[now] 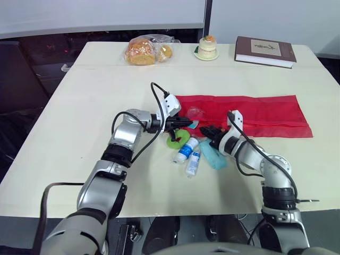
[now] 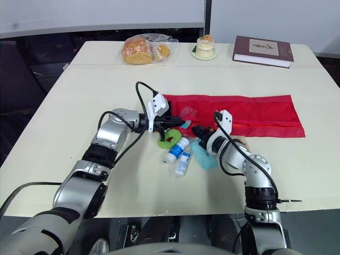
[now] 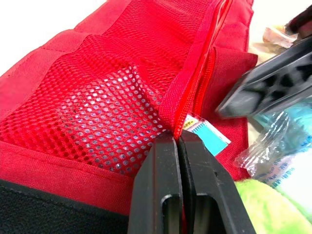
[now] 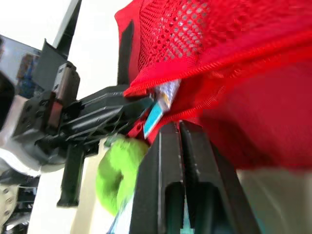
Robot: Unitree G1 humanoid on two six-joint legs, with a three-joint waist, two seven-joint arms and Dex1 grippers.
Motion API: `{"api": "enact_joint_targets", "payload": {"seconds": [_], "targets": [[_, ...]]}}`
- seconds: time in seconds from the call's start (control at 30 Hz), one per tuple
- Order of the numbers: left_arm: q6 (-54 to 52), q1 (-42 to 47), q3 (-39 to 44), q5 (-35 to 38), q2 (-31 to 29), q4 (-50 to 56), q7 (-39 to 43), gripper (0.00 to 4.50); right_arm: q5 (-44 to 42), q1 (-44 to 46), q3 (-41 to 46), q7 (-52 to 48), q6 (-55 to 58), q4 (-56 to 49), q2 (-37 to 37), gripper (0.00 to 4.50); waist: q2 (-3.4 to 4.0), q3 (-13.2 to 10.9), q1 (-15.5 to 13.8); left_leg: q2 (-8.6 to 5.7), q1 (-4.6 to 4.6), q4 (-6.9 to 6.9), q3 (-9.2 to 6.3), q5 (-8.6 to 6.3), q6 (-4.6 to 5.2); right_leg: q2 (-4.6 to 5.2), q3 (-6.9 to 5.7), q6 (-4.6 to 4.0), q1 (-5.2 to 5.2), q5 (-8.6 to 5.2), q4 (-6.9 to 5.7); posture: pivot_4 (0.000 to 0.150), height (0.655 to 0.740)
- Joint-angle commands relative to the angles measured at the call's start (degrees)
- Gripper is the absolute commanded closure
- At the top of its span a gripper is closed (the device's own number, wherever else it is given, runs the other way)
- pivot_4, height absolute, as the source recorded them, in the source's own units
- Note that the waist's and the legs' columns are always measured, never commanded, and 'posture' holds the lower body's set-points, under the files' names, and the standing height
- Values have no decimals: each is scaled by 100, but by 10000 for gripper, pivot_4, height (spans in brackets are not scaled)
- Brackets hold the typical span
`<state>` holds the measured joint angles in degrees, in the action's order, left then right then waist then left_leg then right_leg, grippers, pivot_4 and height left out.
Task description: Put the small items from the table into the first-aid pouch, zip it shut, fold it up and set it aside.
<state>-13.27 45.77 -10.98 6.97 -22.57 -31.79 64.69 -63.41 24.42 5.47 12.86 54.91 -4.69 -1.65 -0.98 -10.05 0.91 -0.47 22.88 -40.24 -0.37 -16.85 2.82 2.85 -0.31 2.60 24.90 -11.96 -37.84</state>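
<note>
At my left pincer point(image 3: 178, 136): fingers pressed together, pinching the zip edge of the first-aid pouch point(image 1: 249, 114) at its left end.
At my right pincer point(image 4: 179, 124): fingers pressed together on the pouch's lower red lip, just beside my left pincer and facing it.
Between the two pincers: one blue-and-white sachet point(image 3: 207, 136), poking out of the pouch mouth.
Count, task things: one pouch, one sachet, one green roll point(image 1: 178, 139), two white bottles point(image 1: 185, 149) point(image 1: 193, 162), one teal packet point(image 1: 213, 155).
Pouch position: flat on the worktop point(image 1: 79, 122), its left end in my pincers and the rest stretching off to my right.
Pouch axis: long axis runs left to right across the worktop, mesh side up.
Loose items: clustered on my side of the pouch's left end. The roll is just under my left pincer, the bottles lie side by side and slanted, and the packet is beneath my right pincer.
Far edge: one bag of bread point(image 1: 143, 50), one small cake point(image 1: 206, 47), one book point(image 1: 264, 51), all well apart from the pouch.
</note>
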Motion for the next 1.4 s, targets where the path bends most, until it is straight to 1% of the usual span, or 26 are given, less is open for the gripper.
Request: {"api": "enact_joint_targets", "payload": {"seconds": [0.03,0.2,0.3,0.37,0.43,0.53,0.73,0.97,1.03,1.13,1.17,1.23,1.27,1.3,1.33,1.37,1.4], "targets": [[106,12,72,97,12,242,95,45000,307,322,-43,-176,-139,219,165,44564,0,0,0,0,0,1,-1,0,0,0,-1,0,0,0,0,1500,7289],[75,-49,49,100,11,345,148,45000,770,639,-102,-349,-233,624,357,44564,0,0,2,-1,1,1,1,0,0,2,1,0,0,0,2,1500,7289],[48,-99,34,98,7,426,174,45000,1293,871,-195,-449,-561,979,466,44564,0,0,7,-1,-2,1,2,0,0,2,2,0,0,0,-1,1500,7289],[37,-106,44,91,6,438,173,45000,1776,986,-265,-571,-1008,1170,491,44564,1,0,17,0,-4,1,1,0,-1,-1,1,0,0,0,-3,1500,7289],[33,-113,55,80,6,442,175,45000,2142,1039,-359,-754,-1291,1278,461,44564,1,0,17,0,-5,1,1,0,-1,-2,1,0,0,0,-4,1500,7289],[46,-127,70,68,-16,433,178,45000,2440,1006,-542,-1165,-1393,1172,349,44564,1,0,16,-1,-3,1,2,1,-1,0,2,0,0,0,-1,1500,7289],[133,-75,94,26,-28,291,148,45000,2842,787,-1034,-2025,-1167,529,-193,44564,2,0,9,-2,-1,1,1,1,-1,2,1,0,1,0,0,1500,7289],[373,11,107,-77,-85,32,105,45000,2615,286,-1038,-2685,-610,-716,-795,44564,1,-1,3,-2,0,2,0,0,-1,2,0,0,1,0,0,1500,7289],[457,64,151,-111,-130,-102,67,45000,2571,6,-911,-3000,-685,-1293,-1170,44564,3,-2,-29,-1,0,2,-3,0,-1,2,-2,0,2,0,0,1500,7289],[588,168,250,-132,-236,-335,-53,45000,2660,-687,-513,-3853,-1405,-2183,-1993,44564,4,-3,-57,-4,8,2,-5,0,-1,4,-6,1,1,-1,11,1500,7289],[617,191,270,-131,-259,-395,-74,45000,2637,-850,-409,-4062,-1570,-2328,-2159,44564,3,-4,-74,-8,13,2,-11,0,0,6,-11,1,0,-1,16,1500,7289],[682,195,297,-148,-343,-515,-78,45000,2461,-1239,-89,-4506,-1856,-2601,-2469,44564,-1,-5,-15,-12,13,2,-10,-2,2,8,-10,7,-2,-4,22,1500,7289],[757,179,309,-185,-423,-617,-95,45000,2372,-1547,187,-4880,-1928,-2745,-2814,44564,-1,-5,-12,-11,7,2,-3,-2,2,7,-5,7,-3,-3,19,1500,7289],[820,164,323,-217,-492,-707,-115,45000,2275,-1817,461,-5251,-1983,-2844,-3123,42293,1,-6,-24,-11,6,2,-5,-2,2,7,-5,7,-3,-3,17,1500,7289],[869,151,337,-234,-548,-777,-132,45000,2155,-2035,712,-5564,-2003,-2892,-3386,38441,1,-6,-31,-10,6,3,-8,-2,2,6,-8,7,-3,-4,16,1500,7289],[889,135,357,-231,-598,-819,-142,45000,2026,-2238,970,-5819,-2022,-2912,-3621,37068,-3,-9,-32,-9,3,4,-11,-2,2,5,-11,7,-6,-4,16,1500,7289],[904,118,375,-216,-649,-846,-140,45000,1844,-2422,1262,-6027,-2027,-2915,-3799,31984,-3,-9,-18,-3,3,3,-12,-2,2,3,-14,6,-9,-4,18,1500,7289]]}}
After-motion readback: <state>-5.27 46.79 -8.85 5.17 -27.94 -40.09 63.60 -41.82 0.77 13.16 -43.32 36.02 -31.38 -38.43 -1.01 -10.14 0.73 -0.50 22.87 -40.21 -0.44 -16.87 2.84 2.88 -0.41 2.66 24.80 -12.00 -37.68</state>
